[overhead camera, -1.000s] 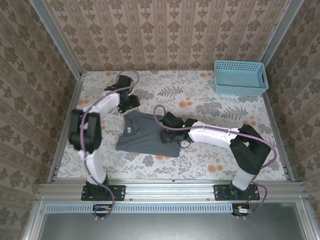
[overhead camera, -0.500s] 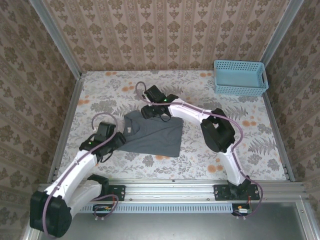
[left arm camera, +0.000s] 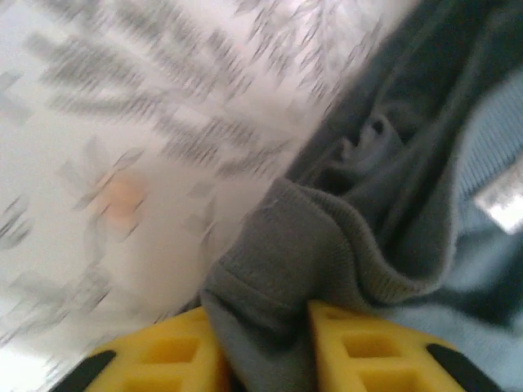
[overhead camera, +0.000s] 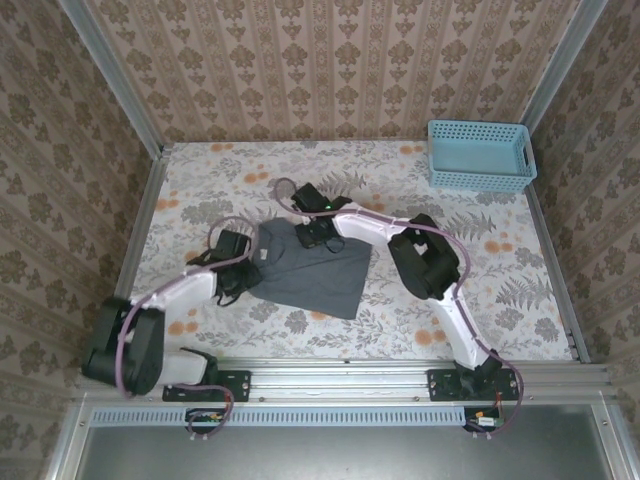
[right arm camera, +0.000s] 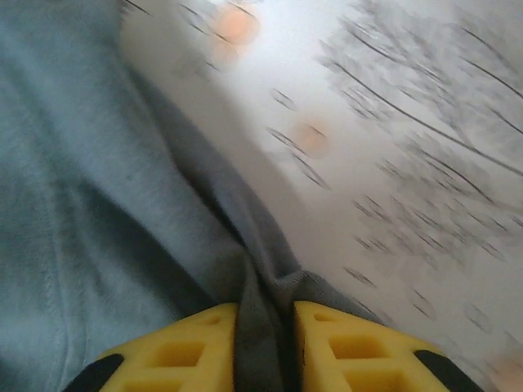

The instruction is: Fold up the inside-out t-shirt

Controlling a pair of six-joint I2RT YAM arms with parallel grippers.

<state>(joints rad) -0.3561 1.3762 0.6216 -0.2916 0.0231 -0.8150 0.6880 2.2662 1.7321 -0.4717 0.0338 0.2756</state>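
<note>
We see left pincer (left arm camera: 260, 322) and right pincer (right arm camera: 265, 318) each clamped on a t-shirt (overhead camera: 315, 275) fold pinched at its tip.

Damask-papered walls (overhead camera: 330, 70), floral tabletop (overhead camera: 500, 290), aluminium frame (overhead camera: 340, 378)

We've got two matching arms, left arm (overhead camera: 185, 290) and right arm (overhead camera: 365, 222): smooth white link shells, chunky black joint housings. A lilac cable (overhead camera: 228, 219) runs along each one. Black base plates (overhead camera: 210, 385) sit on a silver rail (overhead camera: 340, 375). Up close, the left gripper (left arm camera: 261, 314) and right gripper (right arm camera: 265, 309) wear bright yellow fingers (left arm camera: 163, 359) with square recesses moulded in, black behind.
</note>
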